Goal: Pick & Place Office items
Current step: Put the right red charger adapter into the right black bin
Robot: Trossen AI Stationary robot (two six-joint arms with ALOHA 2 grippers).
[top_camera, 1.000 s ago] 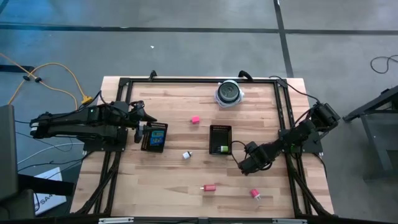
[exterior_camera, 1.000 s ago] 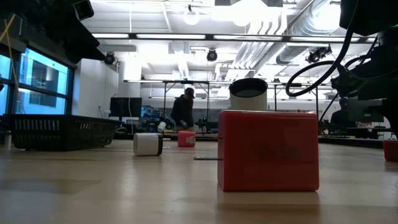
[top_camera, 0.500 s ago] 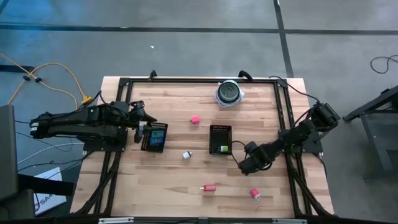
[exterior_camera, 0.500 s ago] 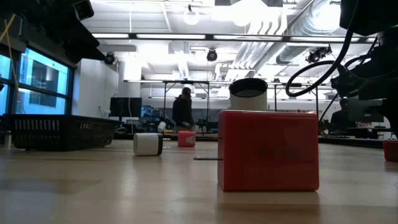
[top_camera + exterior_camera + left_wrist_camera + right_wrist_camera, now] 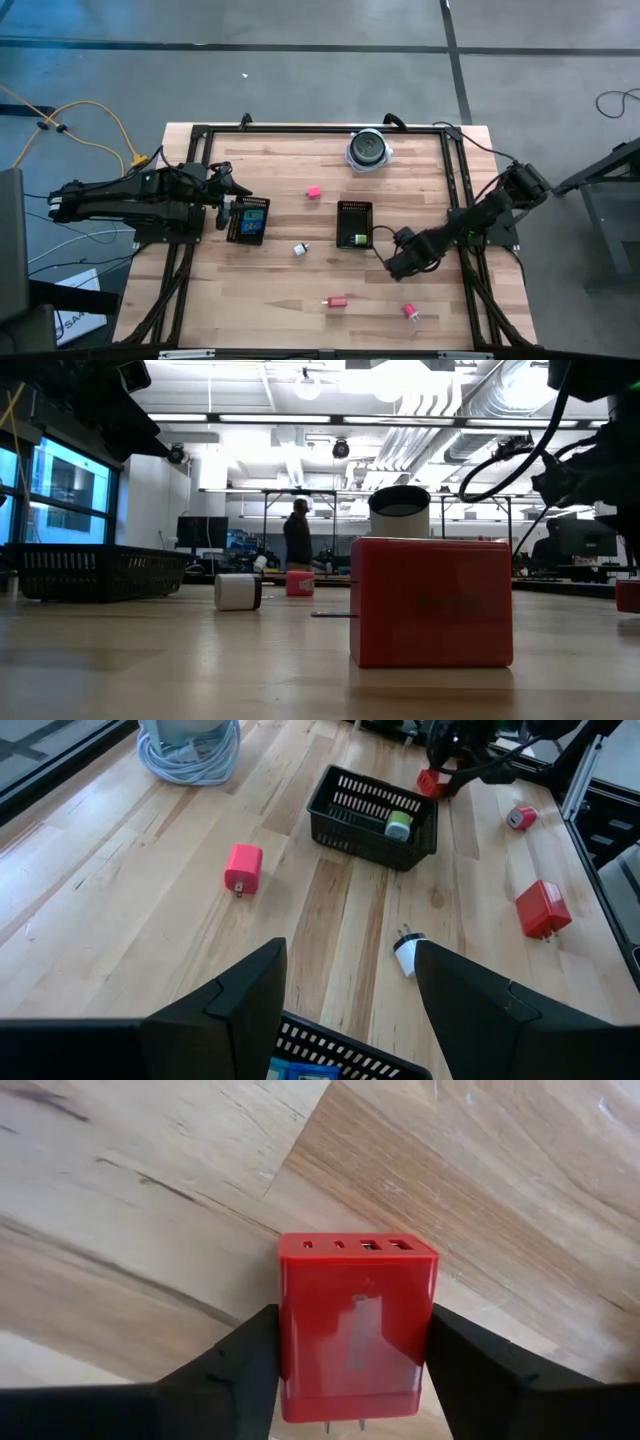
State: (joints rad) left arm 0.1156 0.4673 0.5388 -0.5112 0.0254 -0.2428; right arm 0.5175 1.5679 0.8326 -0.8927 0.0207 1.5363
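Your right gripper (image 5: 355, 1380) has its jaws clamped on a red charger block (image 5: 355, 1325), one finger against each side, its prongs pointing back toward the wrist. It sits above the bench (image 5: 270, 290), just beside the mesh tray (image 5: 354, 224) with the green piece (image 5: 359, 240). Your left gripper (image 5: 350, 990) waits over the other tray (image 5: 247, 220), jaws apart.

Grey concrete floor (image 5: 300, 90), bright ceiling lights (image 5: 307, 388), a person (image 5: 297, 538) standing far behind.
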